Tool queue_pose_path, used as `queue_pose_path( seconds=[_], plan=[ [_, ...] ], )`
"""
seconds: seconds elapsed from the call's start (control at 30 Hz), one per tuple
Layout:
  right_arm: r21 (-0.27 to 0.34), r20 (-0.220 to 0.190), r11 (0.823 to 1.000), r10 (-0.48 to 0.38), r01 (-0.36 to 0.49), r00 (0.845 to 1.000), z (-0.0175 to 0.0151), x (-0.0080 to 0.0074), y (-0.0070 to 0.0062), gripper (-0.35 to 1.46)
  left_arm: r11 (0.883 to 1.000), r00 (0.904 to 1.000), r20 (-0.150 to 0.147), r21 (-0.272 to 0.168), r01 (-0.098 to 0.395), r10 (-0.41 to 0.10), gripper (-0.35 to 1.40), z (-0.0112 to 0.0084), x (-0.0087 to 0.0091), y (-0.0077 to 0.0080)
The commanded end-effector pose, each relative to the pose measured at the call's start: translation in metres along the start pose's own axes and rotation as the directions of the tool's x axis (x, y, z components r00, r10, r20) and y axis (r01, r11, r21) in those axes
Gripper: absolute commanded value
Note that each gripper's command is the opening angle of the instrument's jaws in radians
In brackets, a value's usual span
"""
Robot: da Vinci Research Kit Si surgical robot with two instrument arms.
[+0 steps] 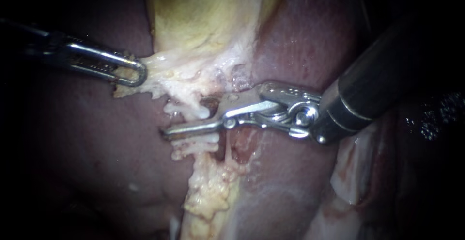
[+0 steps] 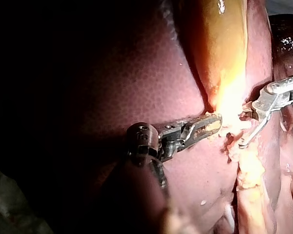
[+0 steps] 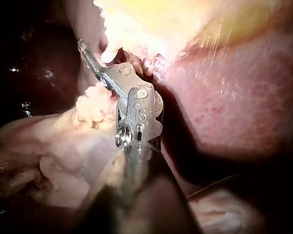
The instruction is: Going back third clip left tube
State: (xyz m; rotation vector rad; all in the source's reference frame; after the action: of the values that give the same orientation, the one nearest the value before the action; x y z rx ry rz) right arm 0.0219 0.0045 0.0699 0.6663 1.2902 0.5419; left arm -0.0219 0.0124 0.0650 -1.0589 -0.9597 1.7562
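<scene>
Left instrument (image 1: 139,73): clamped on pale fringe (image 1: 162,68) under gallbladder (image 1: 203,12). Right instrument (image 1: 213,113): jaws agape, empty, just beside pale tube (image 1: 186,110). Likely soft, slick, easily torn; take mid-length, squarely, gently. Clips: white ones above and below the right instrument's lower jaw.

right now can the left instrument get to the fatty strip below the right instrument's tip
Probably not as things stand: the left instrument has its jaws shut on pale tissue by the gallbladder, and the right instrument lies across the way to the fatty strip.

The left instrument's (image 1: 133,70) shaft fades into darkness — the right instrument's (image 1: 193,128) is cut off. Glare bleaches the pale tissue (image 2: 228,111) the left grips.
</scene>
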Motion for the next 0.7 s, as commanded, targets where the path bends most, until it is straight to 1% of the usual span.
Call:
queue_pose_path(
  seconds=[0.03, 0.23, 0.37, 0.53, 0.7],
  plan=[
    [-0.010, -0.002, 1.000, -0.003, 0.003, 1.000, -0.0002, -0.0001, 0.0001, 0.49, 1.000, 1.0000, 0.000, -0.001, 0.001, -0.001, -0.35, -0.0001, 0.0000, 0.0000],
    [-0.009, 0.000, 1.000, -0.011, 0.011, 1.000, -0.0016, -0.0005, 0.0005, 0.50, 1.000, 1.0000, 0.001, -0.002, 0.001, -0.001, -0.35, -0.0002, 0.0000, 0.0001],
    [-0.002, 0.002, 1.000, -0.018, 0.018, 1.000, -0.0028, -0.0008, 0.0002, 0.50, 1.000, 1.0000, 0.001, -0.002, 0.001, -0.001, -0.35, -0.0002, 0.0000, 0.0001],
    [0.009, 0.005, 0.999, -0.049, 0.049, 0.999, -0.0045, -0.0011, -0.0004, 0.50, 1.000, 1.0000, 0.001, -0.002, 0.001, -0.001, -0.35, -0.0002, 0.0000, 0.0001],
    [0.016, 0.007, 0.998, -0.060, 0.060, 0.998, -0.0059, -0.0011, -0.0008, 0.50, 1.000, 1.0000, 0.001, -0.002, 0.001, -0.001, -0.35, -0.0002, 0.0000, 0.0001]
  ],
)
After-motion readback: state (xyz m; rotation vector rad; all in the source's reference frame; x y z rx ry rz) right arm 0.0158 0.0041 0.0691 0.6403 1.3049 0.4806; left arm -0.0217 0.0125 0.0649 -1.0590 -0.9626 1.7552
